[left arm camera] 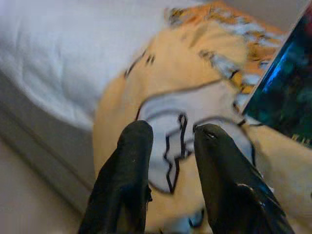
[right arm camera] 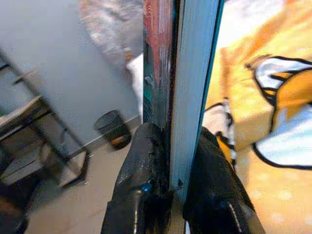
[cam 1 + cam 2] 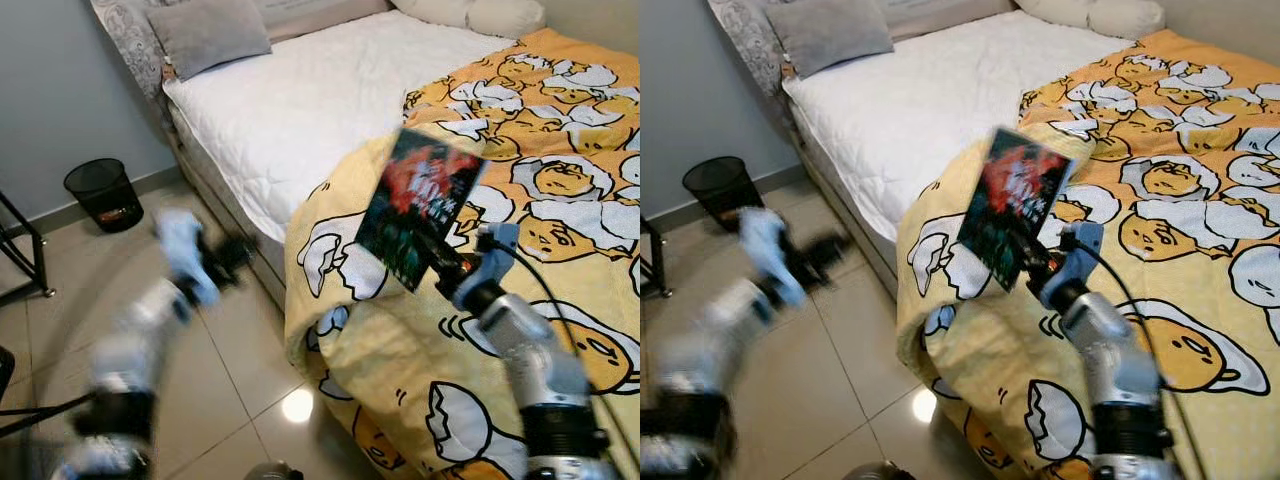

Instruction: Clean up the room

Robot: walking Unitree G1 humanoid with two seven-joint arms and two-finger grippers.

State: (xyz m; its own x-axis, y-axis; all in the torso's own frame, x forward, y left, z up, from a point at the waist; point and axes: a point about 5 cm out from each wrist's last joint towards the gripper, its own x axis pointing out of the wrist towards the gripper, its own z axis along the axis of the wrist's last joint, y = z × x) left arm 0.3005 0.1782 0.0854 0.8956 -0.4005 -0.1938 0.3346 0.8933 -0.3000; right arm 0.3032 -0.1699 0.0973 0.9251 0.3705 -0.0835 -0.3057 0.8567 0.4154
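Note:
My right gripper [image 3: 450, 268] is shut on the lower edge of a thin book [image 3: 420, 205] with a dark red and teal cover. It holds the book upright and tilted above the yellow egg-print blanket [image 3: 560, 180] at the bed's near corner. In the right wrist view the book [image 2: 187, 73] stands edge-on, pinched between the two black fingers [image 2: 146, 156]. My left arm is blurred with motion over the floor. Its gripper [image 3: 232, 256] is near the bed's side, and its fingers [image 1: 134, 156] stand apart with nothing between them, pointing at the blanket's hanging edge.
The bed's white mattress [image 3: 300, 100] carries a grey pillow [image 3: 208, 32] at its head. A black mesh waste bin [image 3: 104, 193] stands on the tiled floor by the grey wall. A black metal stand [image 3: 25, 250] is at the far left.

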